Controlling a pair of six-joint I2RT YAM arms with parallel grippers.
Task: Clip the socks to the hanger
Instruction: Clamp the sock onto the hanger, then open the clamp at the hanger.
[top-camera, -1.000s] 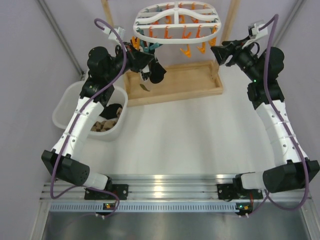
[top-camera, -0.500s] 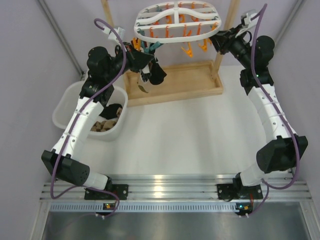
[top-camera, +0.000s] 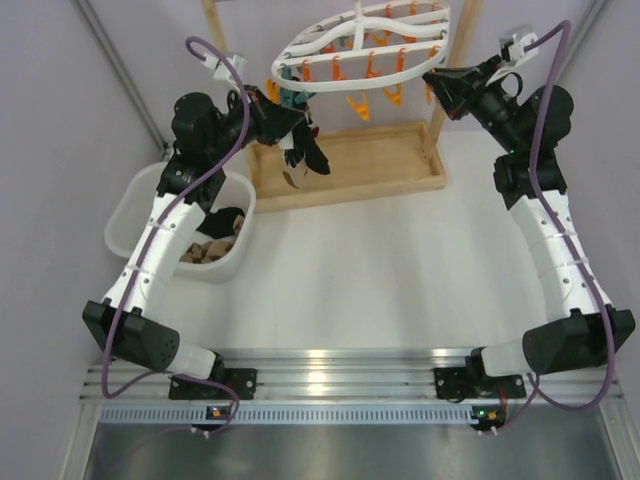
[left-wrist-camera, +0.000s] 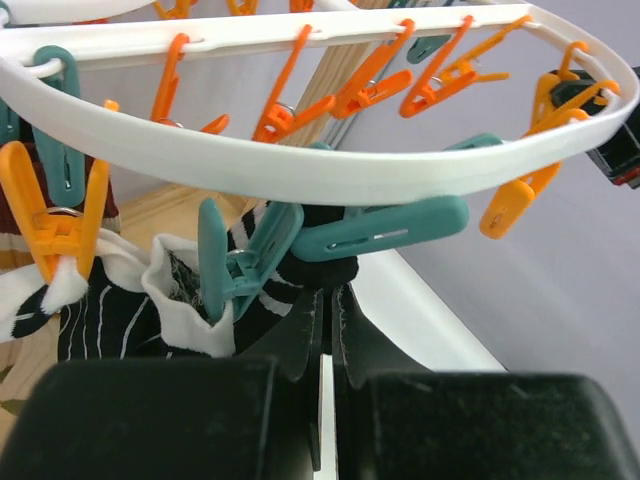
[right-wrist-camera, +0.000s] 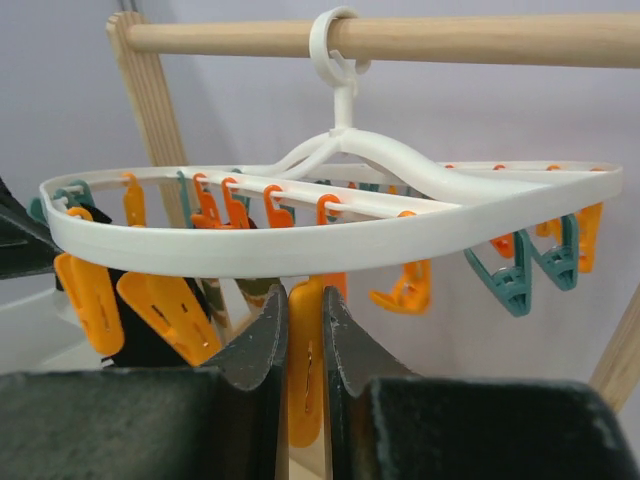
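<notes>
Orange peg (right-wrist-camera: 303, 395) inside right tool (right-wrist-camera: 305, 310), seemingly pinched

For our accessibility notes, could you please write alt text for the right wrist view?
The right gripper is shut on an orange peg hanging from the rim of the white hanger. The hanger hooks over a wooden rod, with other pegs, orange and teal, dangling.

My left tool (left-wrist-camera: 328, 312) is blocking the lower socks (left-wrist-camera: 100, 322); hanger (left-wrist-camera: 300, 170) is running off frame left; right tool (right-wrist-camera: 303, 302) is covering the orange peg (right-wrist-camera: 305, 372) edges.
</notes>
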